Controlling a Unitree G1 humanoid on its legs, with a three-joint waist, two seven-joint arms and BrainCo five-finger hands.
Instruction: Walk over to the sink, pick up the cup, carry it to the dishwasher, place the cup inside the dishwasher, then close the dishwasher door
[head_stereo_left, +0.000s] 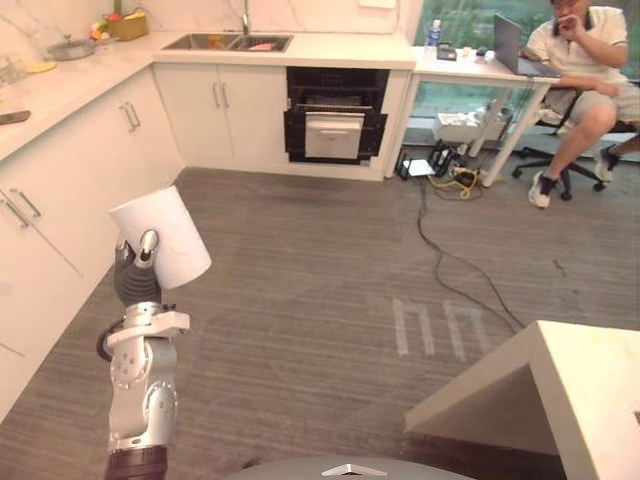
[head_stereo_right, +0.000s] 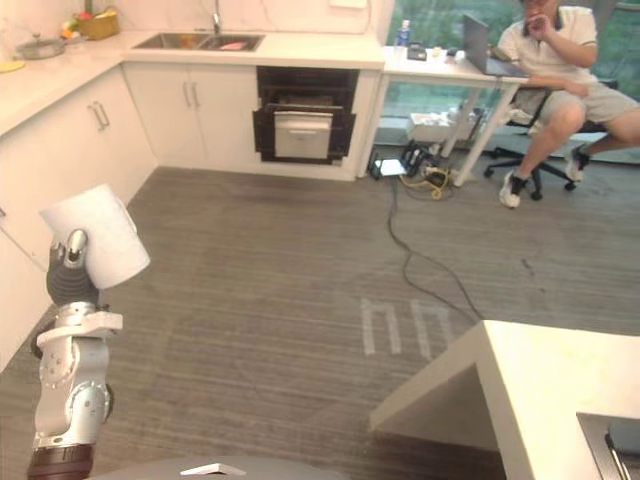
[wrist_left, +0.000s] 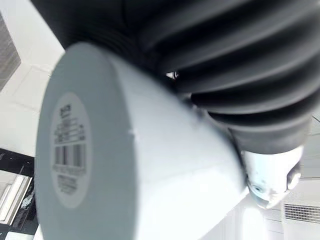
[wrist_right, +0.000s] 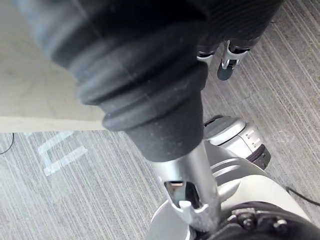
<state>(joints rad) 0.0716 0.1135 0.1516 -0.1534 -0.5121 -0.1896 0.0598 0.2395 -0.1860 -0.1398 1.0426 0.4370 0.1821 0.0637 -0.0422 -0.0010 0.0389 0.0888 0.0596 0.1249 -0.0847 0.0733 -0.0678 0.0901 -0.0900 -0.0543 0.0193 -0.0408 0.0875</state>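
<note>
While the left hand (head_stereo_left: 140, 268) curls round the white cup (head_stereo_left: 165, 235), well apart from the dishwasher (head_stereo_left: 335, 115), I cannot tell the right hand's (wrist_right: 150, 75) state.

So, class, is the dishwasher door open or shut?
Open. The dishwasher door hangs folded down, and the dark inside with a rack shows above it, under the counter beside the sink.

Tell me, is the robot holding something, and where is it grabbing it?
Yes, its left hand holds the white cup, fingers curled round its side.
</note>
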